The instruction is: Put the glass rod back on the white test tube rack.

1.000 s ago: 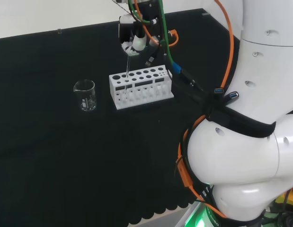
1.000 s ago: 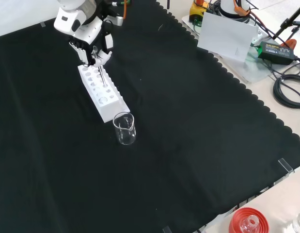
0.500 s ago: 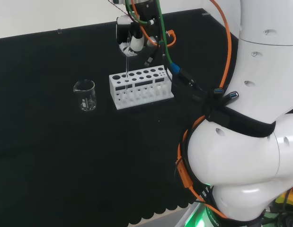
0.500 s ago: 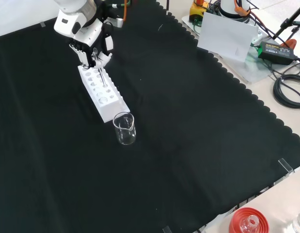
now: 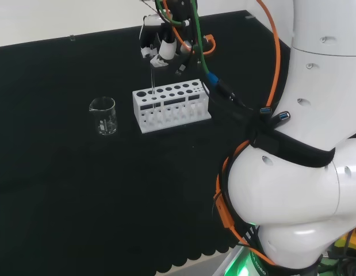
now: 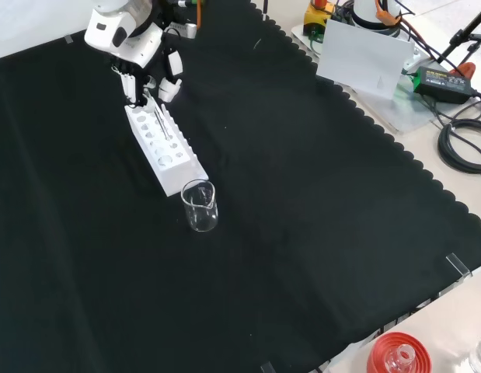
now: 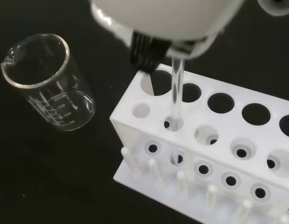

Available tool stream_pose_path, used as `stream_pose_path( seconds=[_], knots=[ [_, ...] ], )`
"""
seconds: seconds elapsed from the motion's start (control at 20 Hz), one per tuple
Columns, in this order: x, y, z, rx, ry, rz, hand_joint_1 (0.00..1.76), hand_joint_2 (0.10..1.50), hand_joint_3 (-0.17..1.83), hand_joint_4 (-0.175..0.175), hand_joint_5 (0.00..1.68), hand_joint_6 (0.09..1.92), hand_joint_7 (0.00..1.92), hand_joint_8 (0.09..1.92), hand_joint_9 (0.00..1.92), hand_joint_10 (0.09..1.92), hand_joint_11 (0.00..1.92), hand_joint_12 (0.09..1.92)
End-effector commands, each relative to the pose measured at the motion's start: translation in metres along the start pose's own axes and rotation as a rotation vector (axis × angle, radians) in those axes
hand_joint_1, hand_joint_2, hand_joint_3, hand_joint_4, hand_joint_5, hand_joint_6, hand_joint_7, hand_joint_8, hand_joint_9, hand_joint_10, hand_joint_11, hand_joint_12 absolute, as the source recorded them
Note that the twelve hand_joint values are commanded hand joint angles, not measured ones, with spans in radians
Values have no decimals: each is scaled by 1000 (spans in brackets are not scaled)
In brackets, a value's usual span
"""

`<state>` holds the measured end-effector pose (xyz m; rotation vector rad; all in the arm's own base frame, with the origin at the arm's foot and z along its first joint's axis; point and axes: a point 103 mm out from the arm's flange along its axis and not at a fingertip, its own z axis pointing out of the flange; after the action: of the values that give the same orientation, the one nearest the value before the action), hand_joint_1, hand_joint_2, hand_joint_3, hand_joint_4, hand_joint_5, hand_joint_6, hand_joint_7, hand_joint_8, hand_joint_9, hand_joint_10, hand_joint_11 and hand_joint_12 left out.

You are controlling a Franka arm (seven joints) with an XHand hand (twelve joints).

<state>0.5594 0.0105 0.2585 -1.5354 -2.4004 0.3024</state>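
**Glass rod standing in the rack, my hand above it**

My hand (image 5: 161, 47) hangs over the white test tube rack (image 5: 171, 106), above its left end in the head view, and my fingers (image 6: 171, 78) are spread apart with the glass rod's upper end between them. The glass rod (image 7: 176, 95) stands nearly upright in a hole of the rack's front row, second from the end nearest the beaker; its lower end sits down inside the hole. In the front view the rod (image 6: 158, 119) leans a little along the rack (image 6: 167, 148), its top up among my fingers; I cannot tell whether they touch it. An empty glass beaker (image 6: 200, 206) stands on the table (image 6: 318, 217) just beside the rack's near end in the front view.
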Motion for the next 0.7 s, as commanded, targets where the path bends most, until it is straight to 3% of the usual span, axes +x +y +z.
stream_pose_path(
  seconds=[0.05, 0.7],
  knots=[
    [2, -2, -6, 4, 24, -3, 1267, 399, 841, -175, 509, 854, 936, 738, 1801, 121, 1860, 427],
    [-8, -20, -27, -3, 31, 31, 1243, 383, 812, -149, 390, 705, 877, 743, 1868, 87, 1867, 403]
  ],
)
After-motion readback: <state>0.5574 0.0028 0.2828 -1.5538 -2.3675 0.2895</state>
